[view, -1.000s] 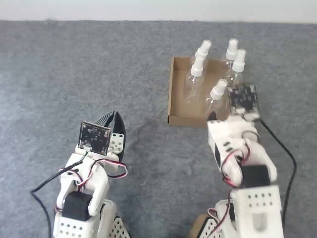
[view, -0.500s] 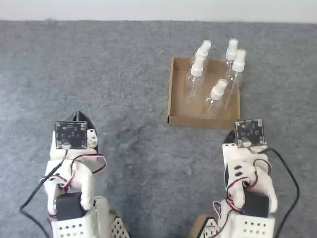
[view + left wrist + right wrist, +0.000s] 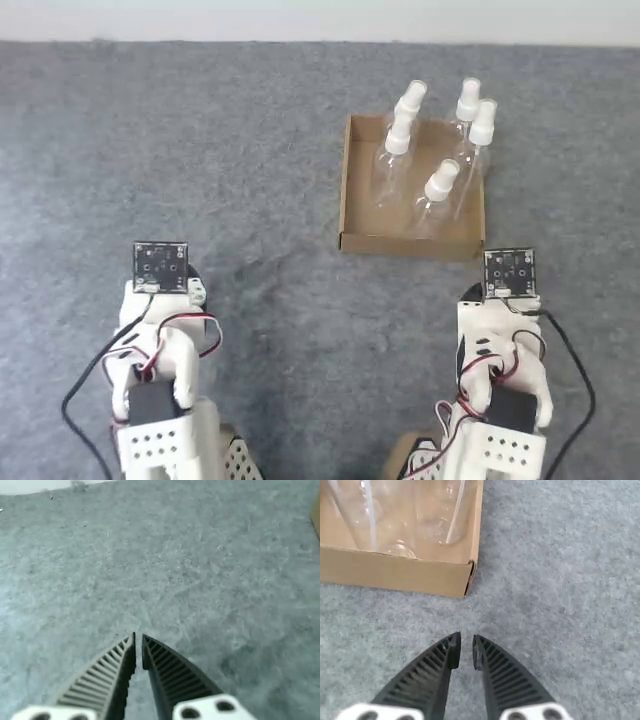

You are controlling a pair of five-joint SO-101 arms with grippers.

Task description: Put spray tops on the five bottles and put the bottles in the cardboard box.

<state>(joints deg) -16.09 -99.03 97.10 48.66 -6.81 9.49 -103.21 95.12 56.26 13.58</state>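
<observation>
Left jaws: almost closed, with only a thin slit between the ribbed black tips. They hold nothing and hover over bare grey felt on the counter (image 3: 250, 150). Right jaws: also narrow, with a slightly wider slit at the tips. They are empty too, and point at the felt just short of the near right corner of the cardboard box (image 3: 395, 572). Both arms sit low at the near edge of the counter, the left one well apart from the box. Inside the box stand the five bottles (image 3: 390, 170), clear plastic and upright, clustered close together, each with a white spray top (image 3: 441, 181). From here the task looks finished, or very nearly so. How firmly each top is seated cannot be told. The main risk lies with the right arm, since the box corner is close ahead of its jaws. A forward move could push the light box or knock a tall, empty bottle into its neighbours. A loosely fitted top could also come off if a bottle is bumped.
</observation>
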